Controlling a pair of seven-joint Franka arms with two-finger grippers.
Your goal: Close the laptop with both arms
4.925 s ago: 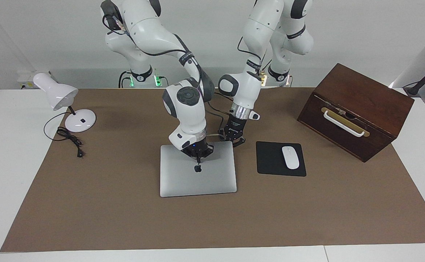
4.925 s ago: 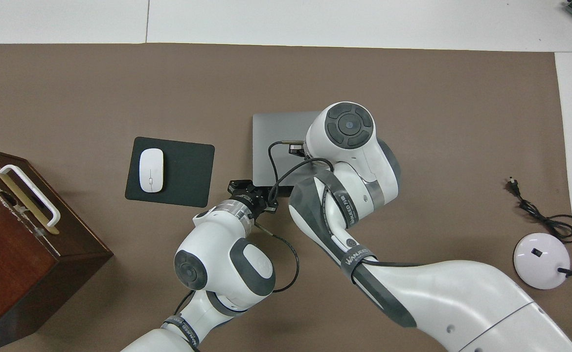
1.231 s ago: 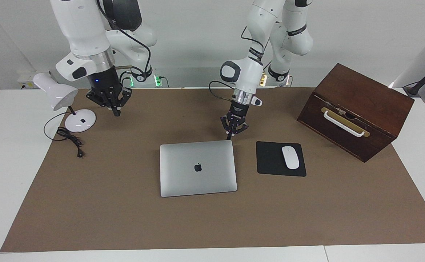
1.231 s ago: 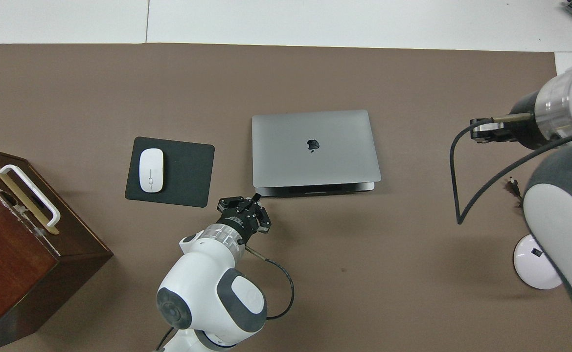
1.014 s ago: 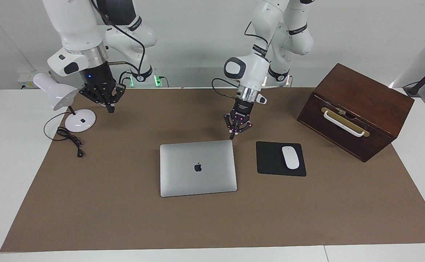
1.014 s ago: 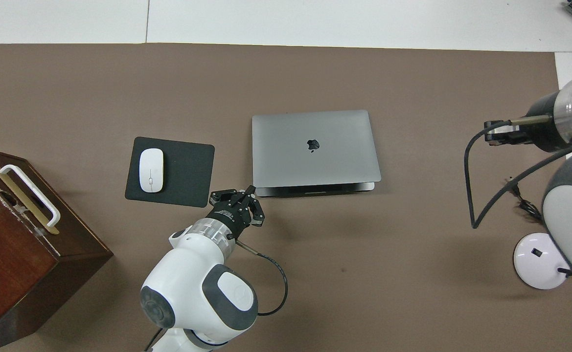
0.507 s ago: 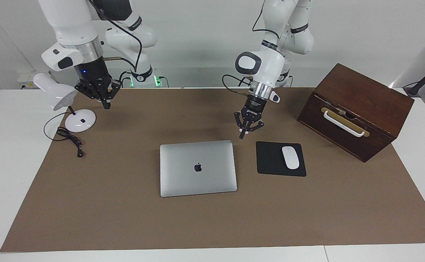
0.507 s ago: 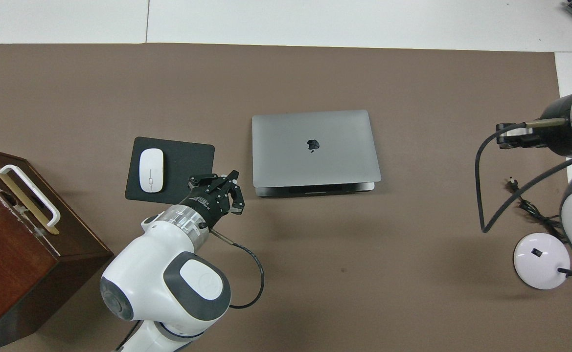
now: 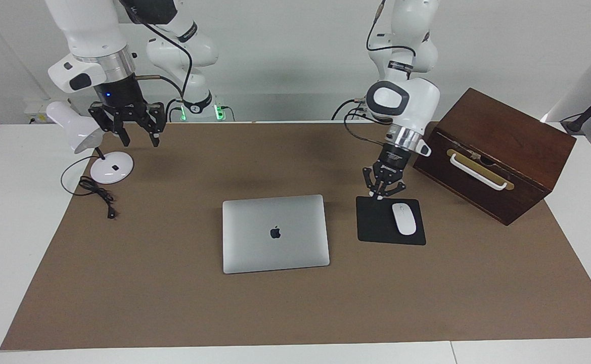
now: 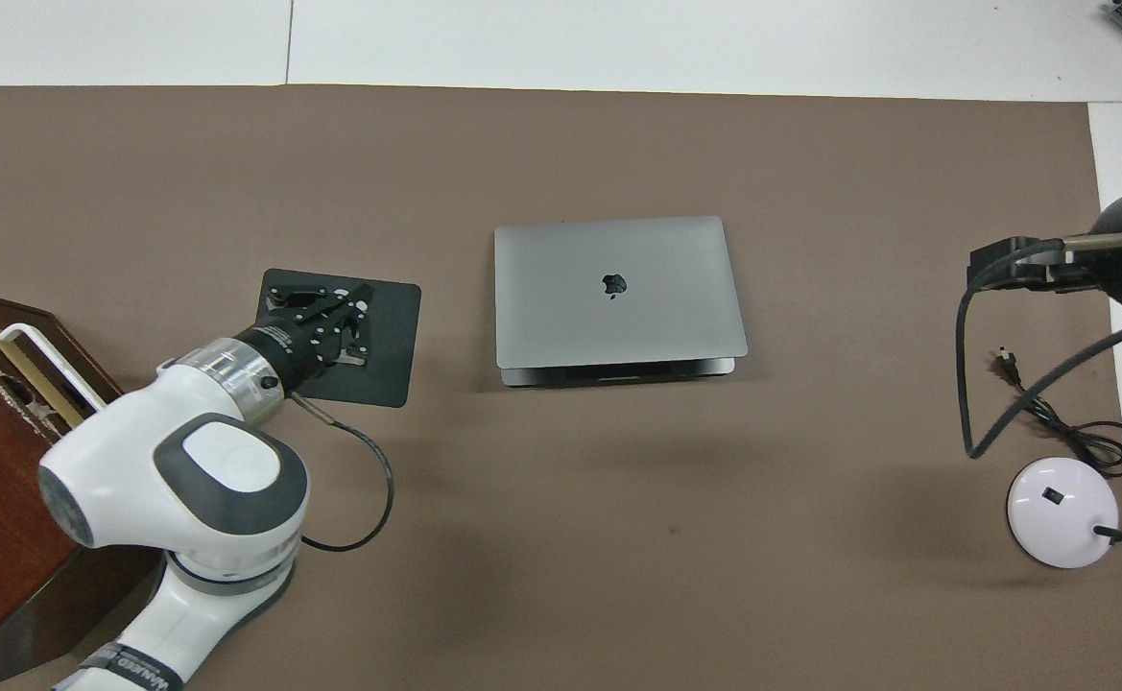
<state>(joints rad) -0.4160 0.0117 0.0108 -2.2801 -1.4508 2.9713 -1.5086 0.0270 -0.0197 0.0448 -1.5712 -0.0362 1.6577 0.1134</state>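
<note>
Facing view shows me the laptop [image 9: 275,233] shut flat mid-table; task looks done. Right gripper [image 9: 127,127] wide, left gripper [image 9: 383,185] narrow, both empty.

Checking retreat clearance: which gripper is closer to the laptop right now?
Left. The left gripper hangs over the mouse pad, right beside the closed laptop. The right gripper is up by the desk lamp at the right arm's end.
</note>
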